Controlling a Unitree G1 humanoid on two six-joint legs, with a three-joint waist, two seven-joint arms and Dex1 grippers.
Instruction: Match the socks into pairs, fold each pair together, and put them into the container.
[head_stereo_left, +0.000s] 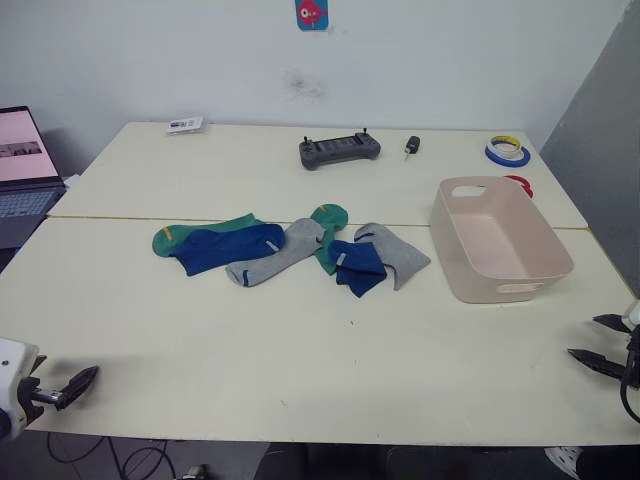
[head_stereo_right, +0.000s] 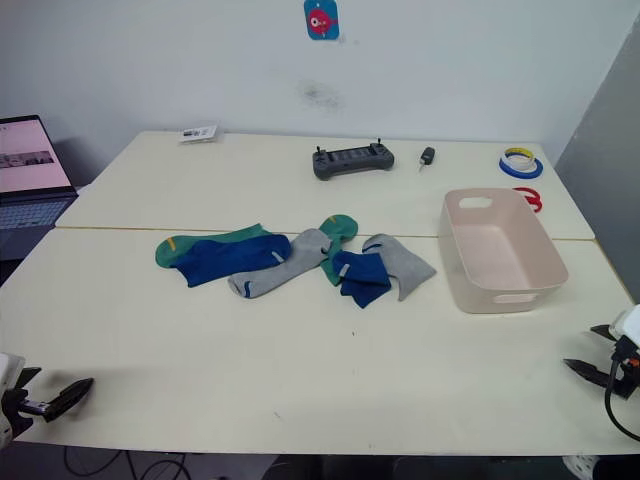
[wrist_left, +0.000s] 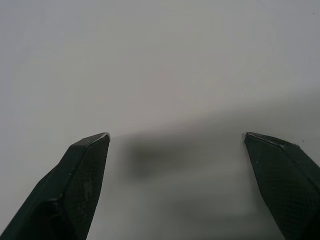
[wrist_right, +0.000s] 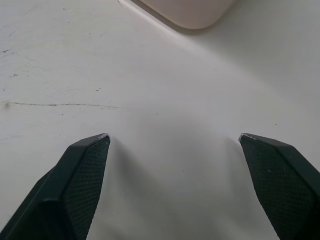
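I have bare table (head_stereo_left: 330, 370) ahead of both grippers (fingers spread); the pink tub (head_stereo_left: 497, 240) blocks my right.

I saw the second green sock (head_stereo_left: 328, 232) mostly buried under the grey sock (head_stereo_left: 280, 253) and a blue sock (head_stereo_left: 358, 266). The laptop (head_stereo_left: 24, 175) was cut off at the frame's left edge. The wall sticker (head_stereo_left: 312, 13) was clipped at the top, its picture too small to read.
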